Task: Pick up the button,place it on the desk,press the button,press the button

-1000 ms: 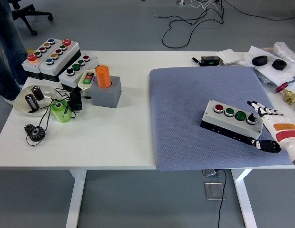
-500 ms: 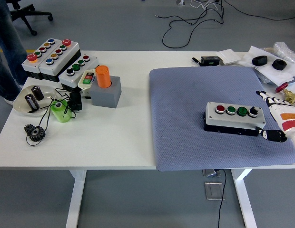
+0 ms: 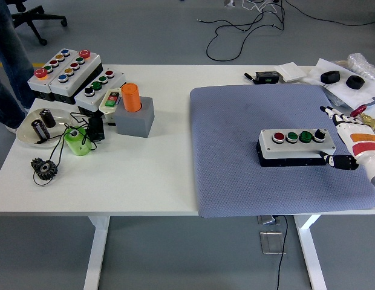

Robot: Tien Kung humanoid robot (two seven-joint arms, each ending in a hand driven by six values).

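Note:
A white four-button box [image 3: 296,145] with a black base lies flat on the blue-grey mat [image 3: 236,121]. Its top carries one red, two green and one black button. My right hand [image 3: 336,138] is at the box's right end. Its fingers [image 3: 334,113] are spread beyond the box's far right corner and do not wrap it. Its thumb [image 3: 340,161] lies against the box's front right corner. My left arm is not in view.
At the far left stand more button boxes [image 3: 66,72], a grey block with an orange cylinder [image 3: 132,99], a plate [image 3: 30,136], a green part [image 3: 75,142] and a gear [image 3: 43,167]. Small parts lie at the far right [image 3: 348,81]. A person's leg [image 3: 9,60] is at the top left.
The box has turned from tilted to square with the table's edge and has settled flat on the mat. My right hand has moved a little farther up with it.

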